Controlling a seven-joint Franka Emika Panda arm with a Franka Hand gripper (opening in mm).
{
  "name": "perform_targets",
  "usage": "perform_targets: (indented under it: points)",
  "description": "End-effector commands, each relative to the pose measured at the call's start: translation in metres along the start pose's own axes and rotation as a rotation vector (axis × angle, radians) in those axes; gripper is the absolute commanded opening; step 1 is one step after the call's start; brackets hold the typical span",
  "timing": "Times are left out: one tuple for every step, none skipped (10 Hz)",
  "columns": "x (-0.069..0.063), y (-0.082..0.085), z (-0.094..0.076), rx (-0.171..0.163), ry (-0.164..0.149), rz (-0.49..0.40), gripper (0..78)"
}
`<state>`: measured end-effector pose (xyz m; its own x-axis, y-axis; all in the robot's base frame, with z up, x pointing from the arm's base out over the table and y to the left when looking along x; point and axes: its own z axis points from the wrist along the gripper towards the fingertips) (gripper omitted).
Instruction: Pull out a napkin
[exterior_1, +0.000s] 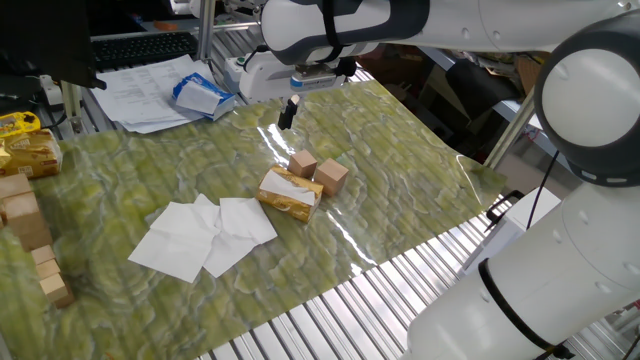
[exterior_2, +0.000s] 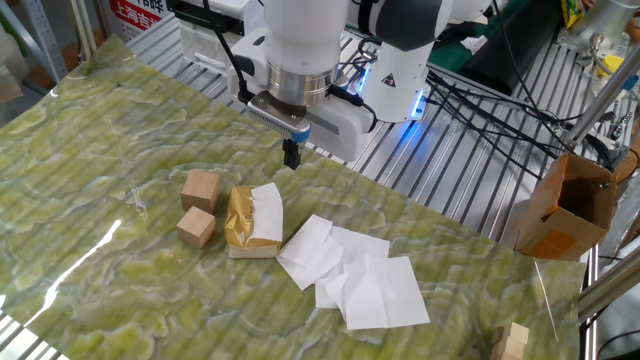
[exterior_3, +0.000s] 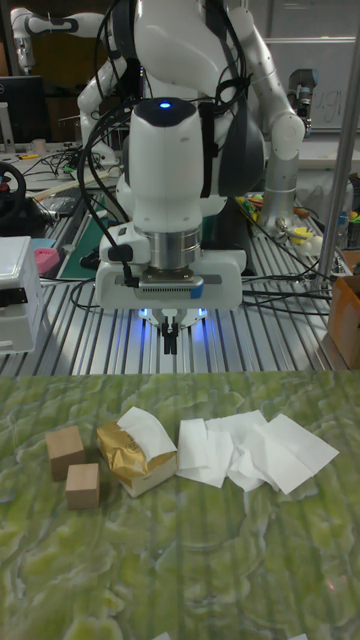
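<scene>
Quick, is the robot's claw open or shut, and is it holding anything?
Claw: shut, holding nothing, up above the mat.
</scene>
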<state>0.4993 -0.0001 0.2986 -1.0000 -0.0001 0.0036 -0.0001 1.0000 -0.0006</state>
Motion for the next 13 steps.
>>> perform_targets:
  points:
    - [0.0000, 0.0000, 0.0000, -0.042, 0.052, -0.020, 0.0]
    - [0.0000, 0.0000, 0.0000, -0.005, 0.054, -0.025, 0.0]
    - [0.0000, 0.0000, 0.0000, 0.002, 0.054, -0.026, 0.0]
    - [0.0000, 0.0000, 0.0000, -0.001, 0.055, -0.026, 0.0]
    - [0.0000, 0.0000, 0.0000, -0.001, 0.055, -0.026, 0.0]
    - [0.0000, 0.0000, 0.0000, -0.002, 0.058, -0.029, 0.0]
    - [0.0000, 0.0000, 0.0000, -0.005, 0.062, -0.036, 0.0]
    - [0.0000, 0.0000, 0.0000, -0.011, 0.063, -0.040, 0.0]
    - [0.0000, 0.0000, 0.0000, -0.011, 0.062, -0.041, 0.0]
    - [0.0000, 0.0000, 0.0000, -0.011, 0.063, -0.039, 0.0]
    - [0.0000, 0.0000, 0.0000, -0.009, 0.064, -0.034, 0.0]
    - [0.0000, 0.0000, 0.0000, -0.008, 0.064, -0.034, 0.0]
    - [0.0000, 0.0000, 0.0000, -0.008, 0.064, -0.035, 0.0]
